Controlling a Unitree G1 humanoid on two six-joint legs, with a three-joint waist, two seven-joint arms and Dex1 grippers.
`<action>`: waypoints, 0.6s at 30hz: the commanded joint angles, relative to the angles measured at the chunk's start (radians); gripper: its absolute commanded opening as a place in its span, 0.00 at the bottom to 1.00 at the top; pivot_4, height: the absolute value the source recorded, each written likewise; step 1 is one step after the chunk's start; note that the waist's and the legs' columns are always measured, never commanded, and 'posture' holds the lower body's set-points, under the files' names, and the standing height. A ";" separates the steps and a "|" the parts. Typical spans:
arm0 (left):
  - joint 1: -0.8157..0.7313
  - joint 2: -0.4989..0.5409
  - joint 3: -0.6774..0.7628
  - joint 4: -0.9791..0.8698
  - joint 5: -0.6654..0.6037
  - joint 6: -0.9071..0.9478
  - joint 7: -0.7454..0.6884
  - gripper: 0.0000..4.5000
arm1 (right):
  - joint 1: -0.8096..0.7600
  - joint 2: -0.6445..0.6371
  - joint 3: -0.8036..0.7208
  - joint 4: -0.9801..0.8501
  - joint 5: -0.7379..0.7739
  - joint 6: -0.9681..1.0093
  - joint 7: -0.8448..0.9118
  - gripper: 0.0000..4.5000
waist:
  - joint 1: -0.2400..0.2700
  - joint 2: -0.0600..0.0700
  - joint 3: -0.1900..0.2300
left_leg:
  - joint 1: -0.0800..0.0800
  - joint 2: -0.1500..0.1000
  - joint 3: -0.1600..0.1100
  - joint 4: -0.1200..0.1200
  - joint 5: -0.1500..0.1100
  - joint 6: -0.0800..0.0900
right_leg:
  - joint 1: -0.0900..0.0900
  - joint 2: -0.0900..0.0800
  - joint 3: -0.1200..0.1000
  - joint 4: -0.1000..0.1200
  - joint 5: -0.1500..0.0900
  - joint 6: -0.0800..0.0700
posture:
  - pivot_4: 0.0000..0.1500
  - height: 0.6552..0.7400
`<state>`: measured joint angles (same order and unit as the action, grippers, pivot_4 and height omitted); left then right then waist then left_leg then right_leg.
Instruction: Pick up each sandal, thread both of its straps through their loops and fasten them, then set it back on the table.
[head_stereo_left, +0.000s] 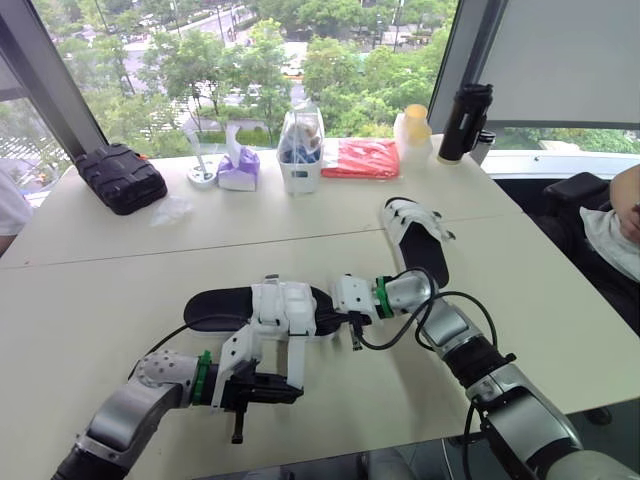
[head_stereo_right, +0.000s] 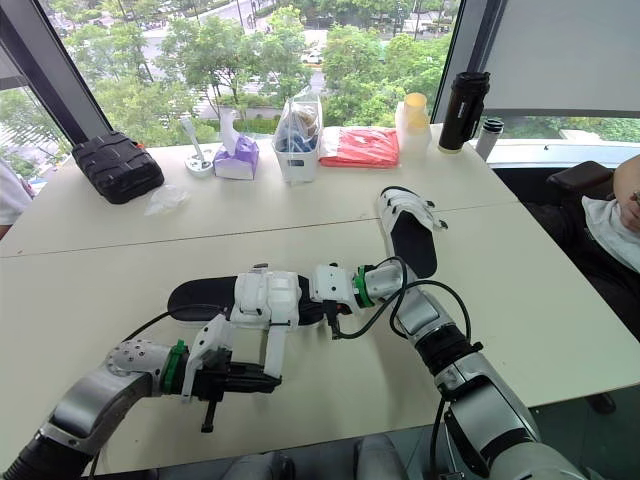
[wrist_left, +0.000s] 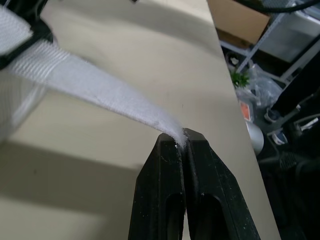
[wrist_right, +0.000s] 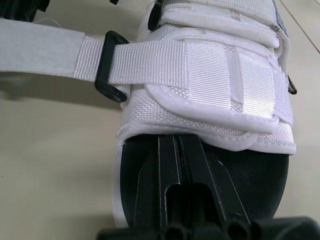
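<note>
Left pincer (wrist_left: 182, 136) is pressed together on the tip of a white strap (wrist_left: 90, 82), pulling it taut away from the near sandal (head_stereo_left: 215, 308). Right pincer (wrist_right: 178, 138) has its fingers together too, lying on that sandal's black footbed with the tips against the edge of the white upper; whether they pinch anything I cannot tell. The pale worktop (head_stereo_left: 100, 300) carries the near sandal flat on its sole, lengthwise across the front, with the left pincer on its near side and the right pincer at its right end. A second sandal (head_stereo_left: 425, 250) lies beyond that right end, apart from the near sandal, sole down. On the near sandal's upper, the taut strap passes through a black loop (wrist_right: 111, 80) at the side.
</note>
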<state>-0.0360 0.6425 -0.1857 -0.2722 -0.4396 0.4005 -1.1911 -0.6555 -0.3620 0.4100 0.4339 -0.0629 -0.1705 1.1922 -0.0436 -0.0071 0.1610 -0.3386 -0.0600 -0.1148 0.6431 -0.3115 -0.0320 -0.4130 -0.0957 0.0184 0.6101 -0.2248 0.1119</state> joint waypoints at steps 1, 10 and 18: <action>-0.021 -0.008 0.047 -0.055 -0.072 -0.011 -0.013 0.02 | 0.055 -0.009 0.080 0.053 -0.063 0.038 0.032 0.00 | 0.001 0.000 0.000 | 0.000 0.000 0.000 0.000 0.000 0.000 | 0.000 0.000 0.000 0.000 0.000 0.000 | 1.00 1.00; -0.192 0.031 0.197 -0.019 -0.297 0.185 -0.018 0.02 | 0.052 -0.005 0.079 0.059 -0.064 0.035 0.027 0.00 | -0.001 0.000 0.001 | 0.000 0.000 0.000 0.000 0.000 0.000 | 0.000 0.000 0.000 0.000 0.000 0.001 | 1.00 1.00; -0.451 -0.066 0.203 0.163 -0.328 0.280 0.043 0.02 | 0.051 -0.004 0.079 0.058 -0.065 0.035 0.026 0.00 | -0.001 -0.002 0.002 | -0.001 0.000 0.000 0.001 0.000 0.000 | -0.002 0.001 0.000 0.001 0.002 0.003 | 1.00 1.00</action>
<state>-0.4184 0.5854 -0.0456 -0.0895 -0.7225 0.7163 -1.1446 -0.6588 -0.3547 0.4104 0.4331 -0.0626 -0.1704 1.1908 -0.0447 -0.0093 0.1634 -0.3404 -0.0604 -0.1149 0.6437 -0.3112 -0.0326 -0.4153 -0.0941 0.0180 0.6109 -0.2231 0.1146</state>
